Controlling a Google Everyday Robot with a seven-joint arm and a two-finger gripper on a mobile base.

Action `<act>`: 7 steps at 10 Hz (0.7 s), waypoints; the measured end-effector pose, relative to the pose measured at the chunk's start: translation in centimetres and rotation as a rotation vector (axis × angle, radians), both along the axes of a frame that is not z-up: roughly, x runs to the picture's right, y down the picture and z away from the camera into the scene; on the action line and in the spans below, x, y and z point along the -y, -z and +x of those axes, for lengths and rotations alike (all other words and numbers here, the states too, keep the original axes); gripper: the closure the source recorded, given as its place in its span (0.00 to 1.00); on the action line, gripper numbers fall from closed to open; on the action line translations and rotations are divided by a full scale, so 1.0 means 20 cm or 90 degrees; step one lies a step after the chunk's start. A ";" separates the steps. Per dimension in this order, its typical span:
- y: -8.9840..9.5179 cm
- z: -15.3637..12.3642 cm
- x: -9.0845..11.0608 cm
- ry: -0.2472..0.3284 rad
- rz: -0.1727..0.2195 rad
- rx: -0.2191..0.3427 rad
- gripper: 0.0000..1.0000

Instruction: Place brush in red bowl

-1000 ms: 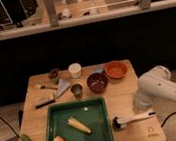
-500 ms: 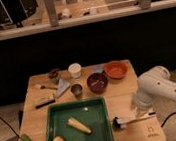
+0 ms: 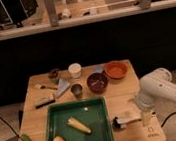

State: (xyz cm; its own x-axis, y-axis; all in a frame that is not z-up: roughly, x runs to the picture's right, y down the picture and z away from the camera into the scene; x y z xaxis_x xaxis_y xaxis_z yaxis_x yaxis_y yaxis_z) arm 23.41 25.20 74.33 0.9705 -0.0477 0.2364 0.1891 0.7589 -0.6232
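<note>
Gripper [image 3: 147, 118] of mine hangs low at the table's [image 3: 122, 93] near edge, by the brush's [image 3: 126, 121] white handle; whether it grips, I cannot tell. The red bowl [image 3: 116, 70] sits well apart.

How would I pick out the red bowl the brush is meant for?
On the wooden table, look past the green tray and the gripper, which hangs at the front right by the brush, to the far right corner. The red bowl sits there: orange-red, brighter than the maroon bowl just left of it.
</note>
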 end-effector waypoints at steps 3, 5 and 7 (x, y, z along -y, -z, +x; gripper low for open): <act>-0.05 0.01 -0.05 -0.005 0.003 0.005 0.20; -0.09 0.01 -0.09 -0.006 -0.003 0.011 0.20; -0.12 0.02 -0.12 -0.008 -0.011 0.014 0.20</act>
